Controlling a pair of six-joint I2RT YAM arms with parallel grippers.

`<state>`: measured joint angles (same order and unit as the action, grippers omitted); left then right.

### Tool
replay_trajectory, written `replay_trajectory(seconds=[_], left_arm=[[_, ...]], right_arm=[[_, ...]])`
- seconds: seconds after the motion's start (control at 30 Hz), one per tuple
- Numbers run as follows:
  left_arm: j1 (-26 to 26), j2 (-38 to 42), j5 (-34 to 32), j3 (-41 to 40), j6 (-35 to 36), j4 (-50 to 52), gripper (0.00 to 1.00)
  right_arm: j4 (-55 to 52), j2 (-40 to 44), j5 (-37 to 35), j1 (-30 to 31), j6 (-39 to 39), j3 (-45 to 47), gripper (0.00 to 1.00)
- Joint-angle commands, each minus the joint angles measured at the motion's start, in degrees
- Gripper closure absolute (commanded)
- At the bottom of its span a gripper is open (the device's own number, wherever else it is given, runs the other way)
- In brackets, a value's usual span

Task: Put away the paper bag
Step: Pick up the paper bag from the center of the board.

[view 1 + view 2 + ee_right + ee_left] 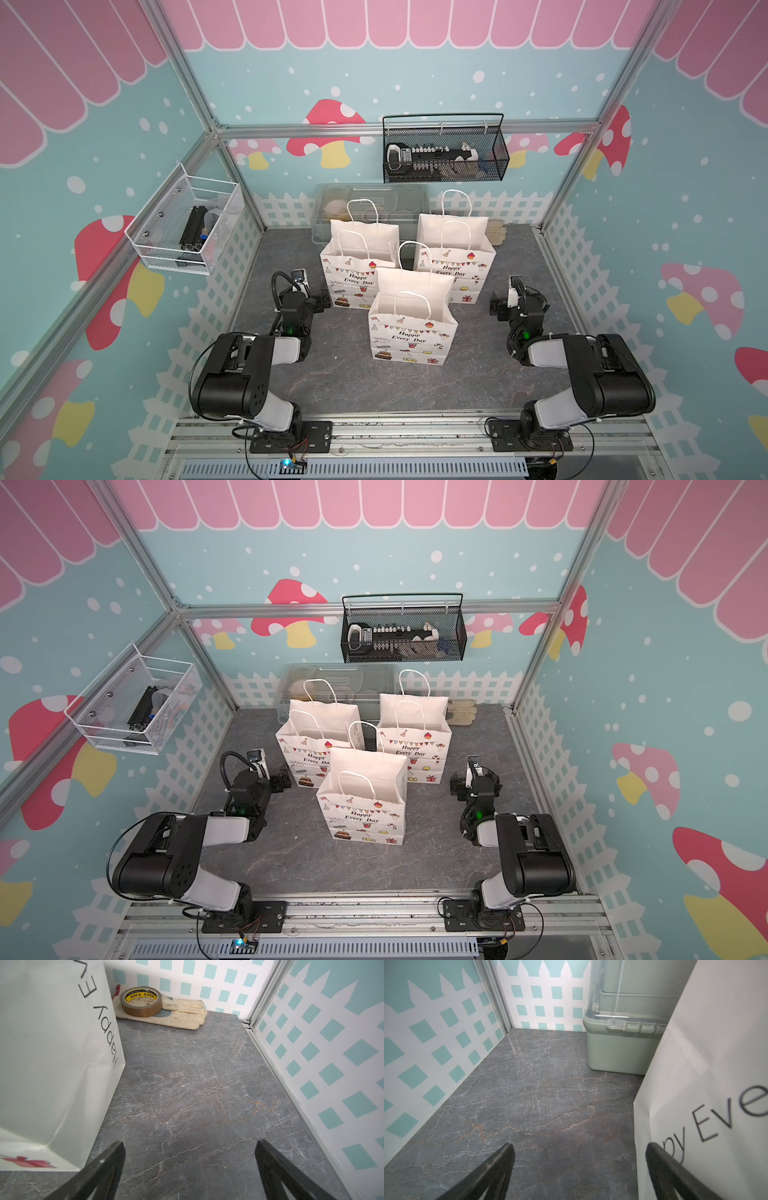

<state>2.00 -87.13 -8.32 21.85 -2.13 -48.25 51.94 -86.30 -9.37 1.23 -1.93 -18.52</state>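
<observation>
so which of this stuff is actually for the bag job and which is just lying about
For the job:
- front paper bag, back-left paper bag, back-right paper bag
- left gripper and right gripper, both open and holding nothing

Just lying about:
- tape roll, sitting on the gloves
- green lidded box
- black wire basket, white wire basket
</observation>
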Motion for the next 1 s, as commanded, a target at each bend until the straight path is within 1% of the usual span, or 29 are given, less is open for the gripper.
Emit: replay_trajectory(seconds=[0.0, 0.33, 0.37, 0.4, 0.47, 0.5, 0.53, 0.57, 0.6, 0.63, 0.67, 0.7, 0.77, 0.8, 0.83, 0.87, 0.9, 0.97], left_arm=[[-0.2, -0.6, 0.5, 1.3, 0.0, -0.5, 0.01], [-0.2, -0.5, 0.4, 1.2, 0.0, -0.5, 0.01], [0.2, -0.2, -1.7, 1.1, -0.3, -0.9, 0.01], [0.8, 1.0, -5.2, 0.8, -0.6, -0.7, 0.01], [1.2, 6.1, -7.8, 0.4, -0.9, 2.6, 0.01], [1.9, 10.1, -9.4, 1.2, -0.6, 8.0, 0.01], [2.7, 14.5, -12.4, 2.5, 0.1, 14.0, 0.01], [3.9, 19.9, -15.4, 5.0, 0.4, 24.2, 0.01], [4.8, 25.3, -18.0, 8.1, -0.3, 34.9, 0.01], [5.6, 30.2, -19.7, 9.5, -2.2, 39.9, 0.01], [6.4, 33.8, -20.3, 8.5, -3.5, 39.6, 0.01], [6.9, 37.3, -19.8, 6.1, -6.5, 37.5, 0.01], [6.9, 42.3, -19.7, 1.7, -16.0, 35.2, 0.01], [6.8, 45.1, -18.6, -0.4, -16.9, 32.8, 0.02], [6.9, 47.4, -16.8, -1.4, -16.4, 31.6, 0.16], [6.8, 49.0, -15.7, -0.6, -17.4, 33.7, 0.23], [7.0, 50.6, -13.8, 1.3, -18.0, 36.6, 0.25], [7.0, 51.7, -9.4, 4.8, -18.9, 41.1, 0.21]], right_arm=[[2.9, -0.6, -0.3, 0.4, 0.7, -0.7, 0.01], [3.7, -0.2, 0.3, 0.4, 0.8, -0.2, 0.00], [4.2, 0.8, 0.8, 0.5, 0.9, 0.5, 0.00], [3.3, 2.7, 0.7, 0.4, 0.9, 0.8, 0.00], [-2.5, 7.0, -0.8, 0.4, 0.2, -0.2, 0.01], [-6.7, 9.6, -1.0, 0.4, -0.1, -1.3, 0.00], [-11.2, 12.2, -1.0, 0.4, -0.6, -2.7, 0.00], [-15.9, 14.5, -1.4, 0.4, -1.9, -4.0, 0.01], [-21.1, 17.3, -2.1, 0.4, -4.9, -5.6, 0.00], [-26.2, 19.8, -3.3, 0.4, -8.8, -7.0, 0.00], [-30.7, 21.9, -4.6, 0.4, -11.9, -8.2, 0.01], [-35.4, 24.3, -6.3, 0.4, -14.7, -9.5, 0.00], [-41.1, 28.5, -7.4, 0.3, -16.7, -10.5, 0.01], [-41.9, 30.8, -6.5, 0.3, -16.7, -10.1, 0.01], [-42.6, 33.3, -4.1, 0.3, -15.9, -9.8, 0.01], [-43.6, 35.2, -1.9, 0.3, -15.3, -9.9, 0.03], [-45.2, 37.1, 0.6, 0.3, -14.8, -10.5, 0.06], [-50.3, 39.2, 4.7, 0.3, -14.1, -13.5, 0.08]])
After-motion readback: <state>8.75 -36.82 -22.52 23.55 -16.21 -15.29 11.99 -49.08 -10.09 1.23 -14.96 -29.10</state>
